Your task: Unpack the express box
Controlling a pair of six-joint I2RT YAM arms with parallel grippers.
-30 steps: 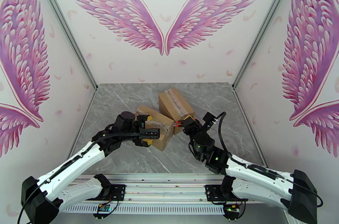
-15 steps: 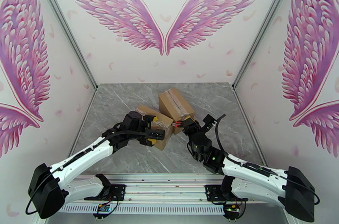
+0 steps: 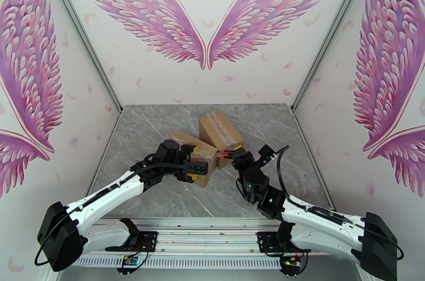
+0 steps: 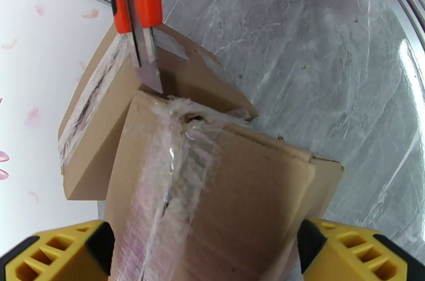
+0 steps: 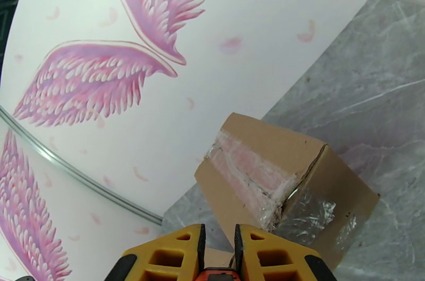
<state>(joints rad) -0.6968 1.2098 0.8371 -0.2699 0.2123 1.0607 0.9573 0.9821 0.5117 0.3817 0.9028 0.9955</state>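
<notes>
Jaws of the left gripper (image 3: pixel 197 159) stand wide apart, one yellow finger on either side of the near express box (image 4: pixel 234 192); contact with its walls cannot be confirmed. Jaws of the right gripper (image 3: pixel 237 150) are clamped on an orange utility knife (image 4: pixel 139 6). Blade tip meets the taped seam at the box's far end, entering from 12 o'clock in the left wrist view. One second box (image 3: pixel 219 130) lies just beside the first at its 1 o'clock, both on the grey marble table (image 3: pixel 159 122)
</notes>
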